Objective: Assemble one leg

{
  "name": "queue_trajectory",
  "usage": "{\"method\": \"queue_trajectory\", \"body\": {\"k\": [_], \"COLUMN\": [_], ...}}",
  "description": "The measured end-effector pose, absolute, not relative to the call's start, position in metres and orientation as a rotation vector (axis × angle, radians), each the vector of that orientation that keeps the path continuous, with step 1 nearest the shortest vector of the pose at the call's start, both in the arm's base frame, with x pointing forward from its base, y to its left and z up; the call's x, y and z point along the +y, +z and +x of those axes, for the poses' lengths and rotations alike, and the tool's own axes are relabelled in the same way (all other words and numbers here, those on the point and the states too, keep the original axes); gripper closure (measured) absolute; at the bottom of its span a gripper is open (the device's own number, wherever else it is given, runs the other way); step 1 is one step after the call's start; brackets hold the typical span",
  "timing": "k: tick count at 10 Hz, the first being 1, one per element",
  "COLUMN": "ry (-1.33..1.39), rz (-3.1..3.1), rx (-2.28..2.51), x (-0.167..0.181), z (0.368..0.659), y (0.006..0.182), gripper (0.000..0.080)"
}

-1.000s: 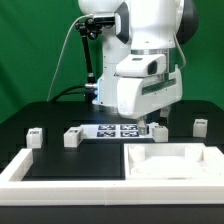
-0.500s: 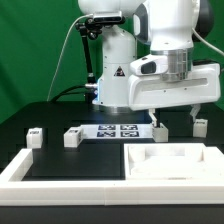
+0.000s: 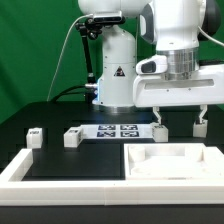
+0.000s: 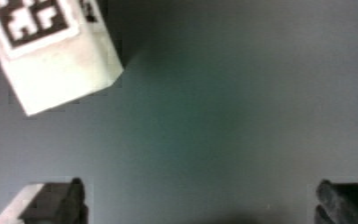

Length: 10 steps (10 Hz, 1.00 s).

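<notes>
Four small white legs with square tags stand on the black table in the exterior view: one at the far left (image 3: pixel 35 137), one beside it (image 3: pixel 72 138), one right of the marker board (image 3: pixel 158 131) and one at the far right (image 3: pixel 200 126). My gripper (image 3: pixel 180 114) hangs open and empty above the table, between the two right legs, touching neither. In the wrist view the gripper (image 4: pixel 201 205) is open over bare table. One tagged leg (image 4: pixel 51 50) lies off to one side, well clear of the fingertips (image 4: pixel 51 203). I cannot tell which leg it is.
The marker board (image 3: pixel 118 130) lies flat at the table's middle. A large white tray-like part with raised rims (image 3: pixel 176 160) sits at the front right. A white raised border (image 3: pixel 28 168) runs along the front and the left.
The arm has swung toward the exterior view's right. The hand has turned, so both fingers now show spread apart. No leg has moved.
</notes>
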<state>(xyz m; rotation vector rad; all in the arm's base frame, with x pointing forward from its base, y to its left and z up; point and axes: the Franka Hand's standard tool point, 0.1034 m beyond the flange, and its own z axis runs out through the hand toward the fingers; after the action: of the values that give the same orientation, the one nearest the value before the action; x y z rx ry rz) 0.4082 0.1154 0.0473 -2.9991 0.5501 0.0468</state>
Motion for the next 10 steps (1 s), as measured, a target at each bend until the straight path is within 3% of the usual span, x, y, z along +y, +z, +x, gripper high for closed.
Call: {"method": "queue_trajectory", "body": {"k": [1, 5, 8, 10], "ry": [0.055, 0.068, 0.087, 0.270], "rz": [-2.952, -2.944, -2.956, -2.953], "rx": [0.755, 0.741, 0.683, 0.642], "x": [0.122, 0.147, 0.149, 0.143], "z": [0.396, 0.365, 0.363, 0.361], "y": [0.048, 0.050, 0.050, 0.049], "gripper": [0.0151, 0.0151, 0.0151, 0.0151]}}
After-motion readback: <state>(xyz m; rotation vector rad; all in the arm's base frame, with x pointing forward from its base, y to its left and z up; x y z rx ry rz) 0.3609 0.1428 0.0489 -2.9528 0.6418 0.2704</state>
